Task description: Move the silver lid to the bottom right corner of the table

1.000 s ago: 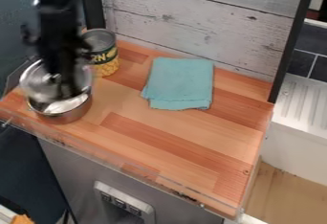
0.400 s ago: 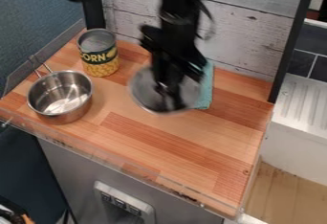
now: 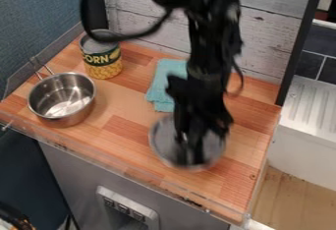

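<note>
The black two-finger claw (image 3: 189, 156) points down over the right-hand front half of the table, gripping the round silver metal lid (image 3: 162, 143) near its middle. The lid is right of the pot and in front of the cloth, short of the bottom right corner; whether it touches the wood, I cannot tell. It looks like a shallow grey disc with a paler rim, and the claw covers much of its centre. The black robot arm (image 3: 213, 42) rises from there to the top edge, a dark cable looping to its left.

Beneath is a wooden table (image 3: 131, 99) of pale and reddish-brown strips, edged along the front by a clear strip (image 3: 151, 179). Behind the lid, partly covered by the arm, lies a folded teal cloth (image 3: 160, 86). At the left stands a shiny steel pot (image 3: 62, 99), its thin wire handle angled to the back left; just behind it is a yellow and dark-green food can (image 3: 101, 59).

That makes one lid, one pot, one can and one cloth.

Around them are a whitewashed plank wall (image 3: 269, 37), a textured blue wall (image 3: 39, 8), a white ribbed drainboard (image 3: 310, 101) beside dark tiles (image 3: 310, 63), and a grey front panel (image 3: 75, 167) below.
</note>
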Controlling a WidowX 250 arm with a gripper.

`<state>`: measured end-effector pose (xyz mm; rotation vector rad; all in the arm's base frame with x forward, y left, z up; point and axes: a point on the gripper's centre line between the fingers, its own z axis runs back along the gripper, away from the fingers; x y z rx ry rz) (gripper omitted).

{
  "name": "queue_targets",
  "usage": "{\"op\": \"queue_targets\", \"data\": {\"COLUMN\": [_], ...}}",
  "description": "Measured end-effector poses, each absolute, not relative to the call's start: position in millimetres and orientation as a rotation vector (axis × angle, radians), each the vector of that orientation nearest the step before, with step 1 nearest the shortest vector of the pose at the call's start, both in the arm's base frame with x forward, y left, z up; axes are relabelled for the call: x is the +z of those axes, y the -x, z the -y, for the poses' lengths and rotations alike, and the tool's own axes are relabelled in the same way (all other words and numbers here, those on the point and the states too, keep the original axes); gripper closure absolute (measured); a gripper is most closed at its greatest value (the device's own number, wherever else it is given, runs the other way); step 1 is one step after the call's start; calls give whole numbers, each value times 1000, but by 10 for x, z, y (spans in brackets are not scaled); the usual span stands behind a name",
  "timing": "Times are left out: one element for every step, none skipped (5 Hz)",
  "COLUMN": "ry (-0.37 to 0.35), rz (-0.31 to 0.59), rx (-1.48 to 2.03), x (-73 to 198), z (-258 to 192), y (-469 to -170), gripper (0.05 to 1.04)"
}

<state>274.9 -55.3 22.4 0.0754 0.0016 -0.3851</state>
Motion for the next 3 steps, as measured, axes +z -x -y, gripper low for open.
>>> {"op": "queue_targets", "data": {"ry": [-58,-41,-32], "rz": [-22,-12,38], "rx": [-434,-450,-482], "x": [100,6,9], "z": [690,813,959], "y": [-2650,-2690,-2847], "gripper": [802,802,802]}}
